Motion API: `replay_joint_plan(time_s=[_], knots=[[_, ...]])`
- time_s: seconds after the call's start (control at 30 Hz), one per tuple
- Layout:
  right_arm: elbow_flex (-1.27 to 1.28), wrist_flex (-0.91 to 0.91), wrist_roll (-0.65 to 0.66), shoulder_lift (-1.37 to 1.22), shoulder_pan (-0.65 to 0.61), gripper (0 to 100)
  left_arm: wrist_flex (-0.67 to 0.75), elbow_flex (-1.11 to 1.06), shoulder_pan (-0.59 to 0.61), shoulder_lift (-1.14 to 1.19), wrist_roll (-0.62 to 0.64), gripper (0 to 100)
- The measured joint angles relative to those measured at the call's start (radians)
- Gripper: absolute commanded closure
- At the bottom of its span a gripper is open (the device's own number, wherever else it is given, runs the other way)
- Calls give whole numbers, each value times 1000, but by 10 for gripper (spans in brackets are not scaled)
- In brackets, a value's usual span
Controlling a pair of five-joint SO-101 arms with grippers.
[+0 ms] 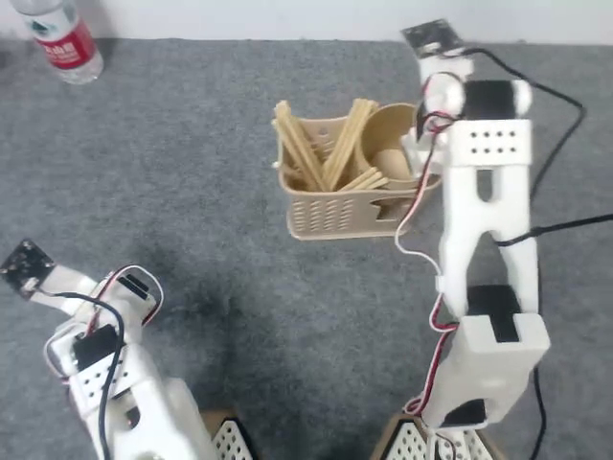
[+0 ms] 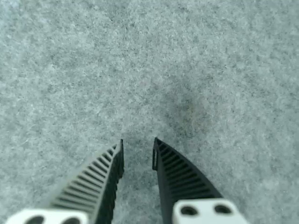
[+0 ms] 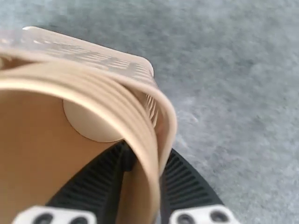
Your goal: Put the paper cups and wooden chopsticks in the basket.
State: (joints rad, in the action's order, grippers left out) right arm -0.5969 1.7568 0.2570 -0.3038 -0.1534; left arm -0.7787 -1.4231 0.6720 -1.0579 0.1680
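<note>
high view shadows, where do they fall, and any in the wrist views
High view: soft, even light; a faint dark patch on the grey mat beside the left arm, a thin shadow under the basket. Left wrist view: a dim smudge on the mat ahead of the left gripper. Right wrist view: the paper cups shade the right gripper pinching them.

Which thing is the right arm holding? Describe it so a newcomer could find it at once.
Find the beige slotted basket on the grey table, ahead of the right arm. At its end nearest that arm, beside the leaning wooden chopsticks, is a nested stack of brown paper cups. It is the round thing with layered rims, its wall pinched by the right gripper.
</note>
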Motion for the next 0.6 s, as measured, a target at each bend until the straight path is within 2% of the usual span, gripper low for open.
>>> replay_joint_plan(time_s=[0.23, 0.6], knots=[[0, 0, -41, 2, -77, 991, 0, 0, 0, 0, 0, 908], [-38, 0, -118, -20, -23, 991, 0, 0, 0, 0, 0, 908]])
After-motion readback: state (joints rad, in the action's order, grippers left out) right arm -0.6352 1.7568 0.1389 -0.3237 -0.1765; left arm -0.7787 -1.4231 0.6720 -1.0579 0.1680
